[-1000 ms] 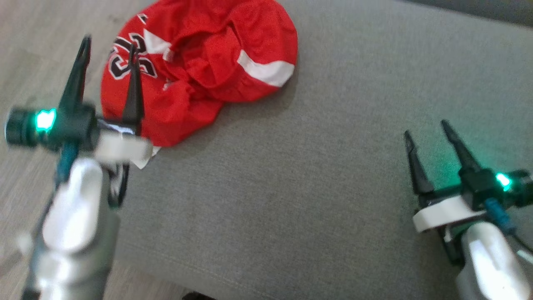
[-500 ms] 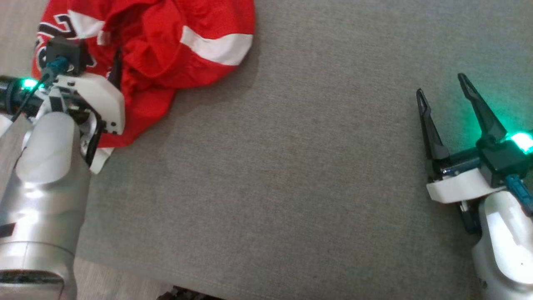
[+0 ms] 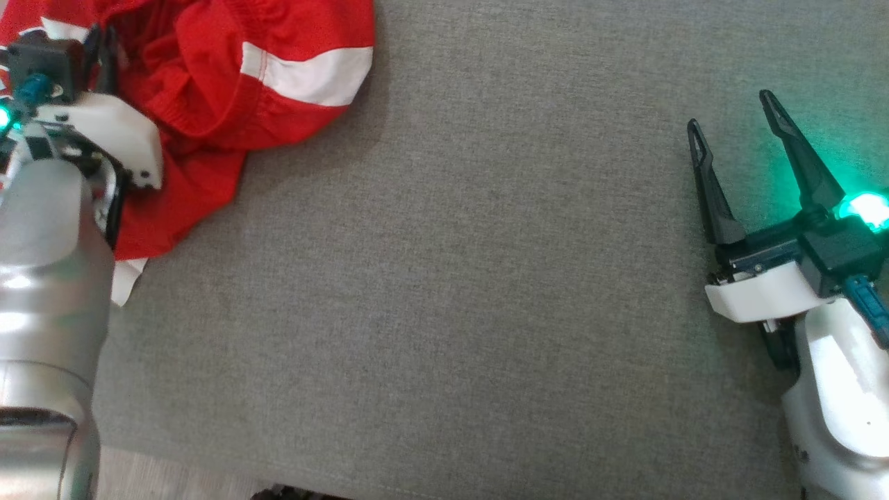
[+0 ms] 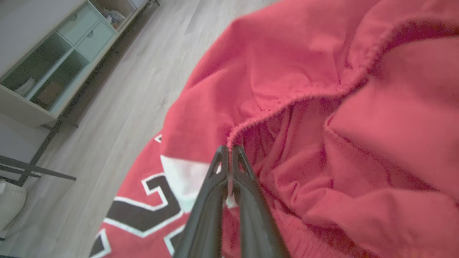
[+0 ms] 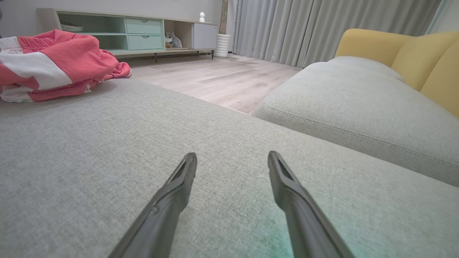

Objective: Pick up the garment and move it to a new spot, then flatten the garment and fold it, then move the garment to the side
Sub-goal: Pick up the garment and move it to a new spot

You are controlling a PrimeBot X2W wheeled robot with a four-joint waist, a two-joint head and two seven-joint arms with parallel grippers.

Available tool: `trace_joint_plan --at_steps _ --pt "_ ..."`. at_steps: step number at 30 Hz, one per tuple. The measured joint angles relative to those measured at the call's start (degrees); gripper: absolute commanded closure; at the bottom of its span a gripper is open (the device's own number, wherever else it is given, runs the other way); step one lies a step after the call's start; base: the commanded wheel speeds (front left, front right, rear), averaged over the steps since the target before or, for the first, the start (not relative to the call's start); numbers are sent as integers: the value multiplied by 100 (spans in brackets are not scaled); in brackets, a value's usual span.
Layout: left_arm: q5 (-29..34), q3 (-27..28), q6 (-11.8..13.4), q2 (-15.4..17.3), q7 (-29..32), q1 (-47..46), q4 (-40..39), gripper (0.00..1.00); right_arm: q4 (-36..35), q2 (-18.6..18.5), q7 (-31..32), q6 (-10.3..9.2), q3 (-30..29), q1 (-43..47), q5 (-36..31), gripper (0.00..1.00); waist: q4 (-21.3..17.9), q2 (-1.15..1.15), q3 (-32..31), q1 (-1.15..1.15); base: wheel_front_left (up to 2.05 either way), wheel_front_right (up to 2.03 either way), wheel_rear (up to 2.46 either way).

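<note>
red garment (image 3: 208, 42) lies crumpled at 11 o'clock on the grey cushion (image 3: 451, 278). left gripper (image 4: 228, 148) fingers pressed together, pinching its gathered hem. right gripper (image 3: 727, 110), 3 o'clock, fingers spread, empty. fabric judged light, limp, slippery: grip hems, not loose folds.

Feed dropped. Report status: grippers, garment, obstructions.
Left gripper shut on hem of crumpled red-and-white fabric garment. Right gripper open, empty, over grey fabric cushion. Garment bunched at cushion's left edge. No obstruction seen.
</note>
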Motion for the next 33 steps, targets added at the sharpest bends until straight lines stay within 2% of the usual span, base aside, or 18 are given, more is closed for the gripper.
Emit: trace_joint_plan --at_steps 5,9,16,22,26,33 --pt "133 -149 77 35 -424 -275 -58 100 132 65 1 1 -12 -38 0 0 -49 0 -119 0 0 0 0" --pt "277 -319 118 112 -623 -554 -397 100 381 256 16 0 -52 -57 29 0 -149 0 -386 1 0 0 0" --pt "531 -764 -75 125 -612 -998 -1529 100 561 683 46 0 -121 211 187 0 -505 0 -1050 0 0 0 0" --pt "602 -1158 -257 140 -12 -1326 -2719 100 590 822 46 0 -219 444 410 0 -1129 0 -1570 -1 0 0 0" --pt "583 -1454 -322 112 300 -1476 -3366 100 609 827 46 0 -82 686 927 0 -1630 0 -1878 -1 0 0 0" --pt "371 -1666 -327 -77 588 -1554 -3634 100 608 848 63 0 204 839 1360 0 -2529 0 -2369 -1 0 0 0"
